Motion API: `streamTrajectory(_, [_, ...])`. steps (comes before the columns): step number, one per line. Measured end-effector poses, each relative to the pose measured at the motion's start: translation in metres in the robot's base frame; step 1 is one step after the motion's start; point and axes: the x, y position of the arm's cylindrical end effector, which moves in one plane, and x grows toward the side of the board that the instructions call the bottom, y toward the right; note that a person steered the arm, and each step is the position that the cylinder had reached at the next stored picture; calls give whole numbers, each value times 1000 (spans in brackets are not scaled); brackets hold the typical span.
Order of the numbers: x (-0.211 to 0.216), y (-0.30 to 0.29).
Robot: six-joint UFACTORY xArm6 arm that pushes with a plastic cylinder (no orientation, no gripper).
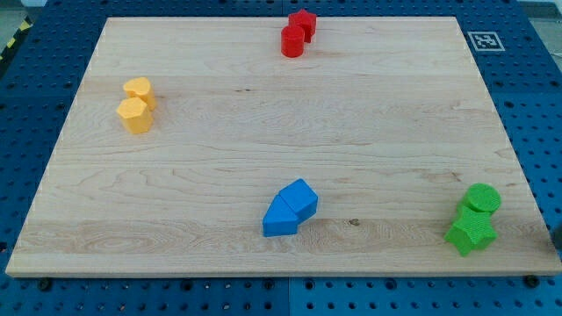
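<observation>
A small dark shape at the view's right edge, just off the board's lower right corner, looks like my tip [555,237]; it is cut off by the frame. It touches no block. Nearest to it is a green star-shaped block [471,233], with a green cylinder [482,198] touching that block from above. Two blue blocks lie together at the bottom centre: a blue wedge-like block [281,218] and a blue angular block [301,198].
The wooden board [219,167] lies on a blue pegboard. A red cylinder [291,41] and a red block [303,24] sit at the top centre. Two yellow blocks, one [139,89] above a hexagonal one [134,115], stand at the upper left. A printed marker [485,39] is at top right.
</observation>
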Motion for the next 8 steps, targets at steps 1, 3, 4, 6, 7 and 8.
streamTrajectory(1, [3, -13])
streamTrajectory(3, [4, -55])
streamTrajectory(4, [3, -71])
streamTrajectory(6, [4, -90])
streamTrajectory(7, [4, -96])
streamTrajectory(8, [3, -97])
